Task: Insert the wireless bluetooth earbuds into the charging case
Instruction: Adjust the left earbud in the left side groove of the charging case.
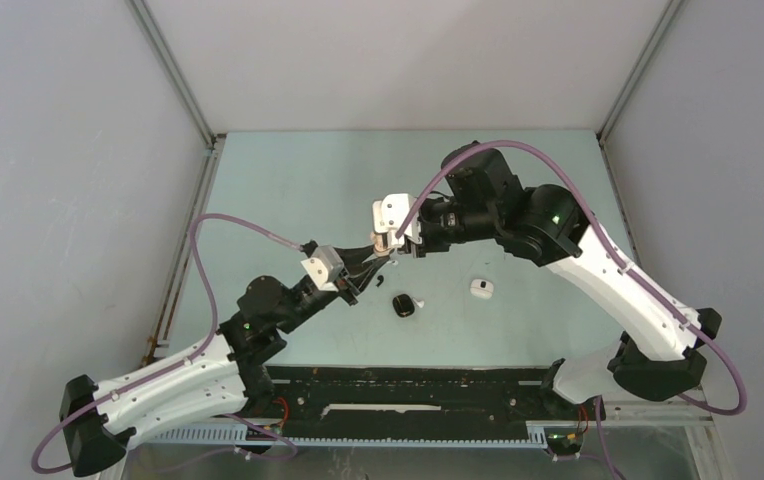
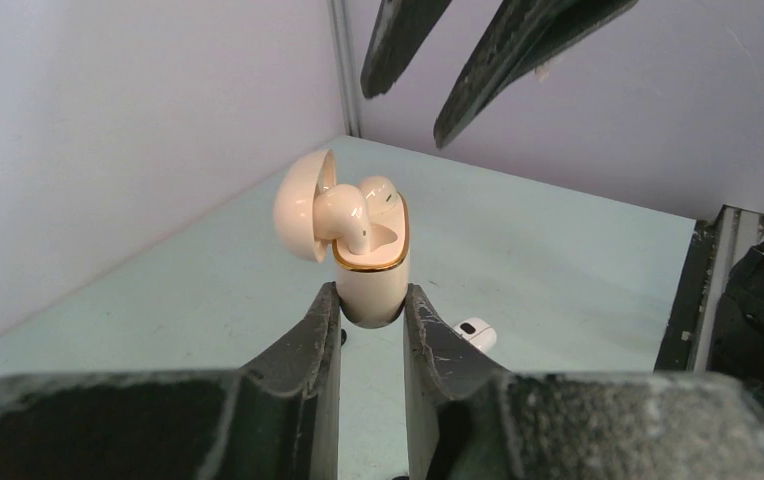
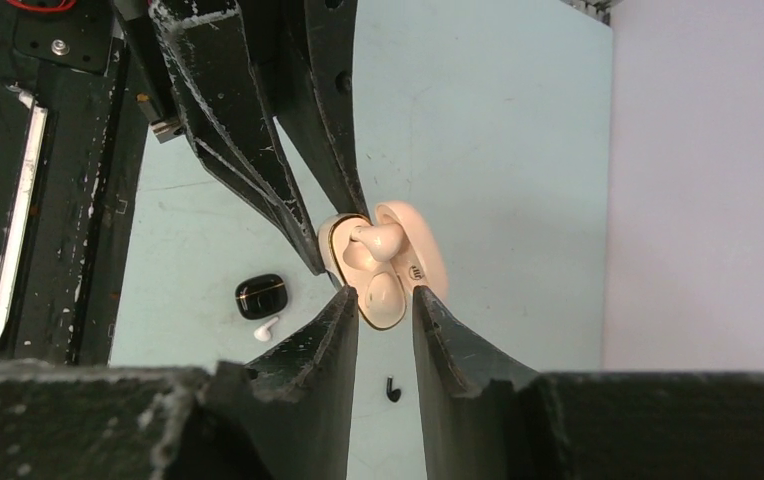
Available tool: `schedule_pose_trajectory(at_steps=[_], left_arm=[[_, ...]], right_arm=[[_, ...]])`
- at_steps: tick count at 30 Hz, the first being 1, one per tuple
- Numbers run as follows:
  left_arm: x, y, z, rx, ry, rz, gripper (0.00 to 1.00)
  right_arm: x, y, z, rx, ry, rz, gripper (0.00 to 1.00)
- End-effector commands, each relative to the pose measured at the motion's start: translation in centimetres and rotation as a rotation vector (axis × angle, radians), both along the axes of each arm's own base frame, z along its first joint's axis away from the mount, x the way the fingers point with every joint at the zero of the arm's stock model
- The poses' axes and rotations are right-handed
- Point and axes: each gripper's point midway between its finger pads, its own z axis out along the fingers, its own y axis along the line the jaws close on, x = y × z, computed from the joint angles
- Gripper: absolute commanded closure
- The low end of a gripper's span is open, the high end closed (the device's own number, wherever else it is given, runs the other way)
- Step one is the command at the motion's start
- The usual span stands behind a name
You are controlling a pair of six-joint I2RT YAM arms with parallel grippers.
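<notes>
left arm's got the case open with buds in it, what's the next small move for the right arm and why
Probably lower the open right gripper and gently press the tilted earbud down. It appears to stand proud of the beige case, not fully seated, so the lid likely can't close yet. The left gripper clamps the case right below.

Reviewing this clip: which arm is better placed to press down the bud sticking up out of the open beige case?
Right. The left gripper is shut on the case, holding it upright. The right gripper hangs empty, jaws apart, just above the raised bud.
</notes>
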Motion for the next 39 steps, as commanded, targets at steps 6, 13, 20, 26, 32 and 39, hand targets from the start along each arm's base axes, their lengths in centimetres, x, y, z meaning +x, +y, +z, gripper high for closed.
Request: schedule_pose_trajectory(at_steps=[6,13,20,26,32,39], left_arm=[[-1.1,-0.4,3.3,-0.062,-0.072,-0.057,1.0],[-1.4,-0.5,3.4,-0.062,-0.081,-0.075,1.0],[-1.6,-0.7,3.3,-0.058,-0.083,-0.088,1.0],[-1.8,-1.0,3.1,-0.051,-0.08,-0.1,1.0],[-1.8,-0.8,3.3,-0.054,-0.084,-0.095,1.0],[-1.7,-0.7,3.3,-0.054,-0.083,-0.089,1.0]], right_arm=[[0.0,0.1,0.1,-0.008,-0.025,0.025,0.7],[-0.2,0.5,-0.5,-0.025,-0.001,0.043,0.71],[0.0,0.9,-1.0,-0.033,0.006,0.046,0.65],[-0.6,1.3,-1.0,-0.039,0.003,0.081,0.62],[-1.7,1.1,-1.7,-0.071,0.008,0.132,0.62],[-2.0,0.4,-2.5,-0.128,-0.01,0.142,0.64]])
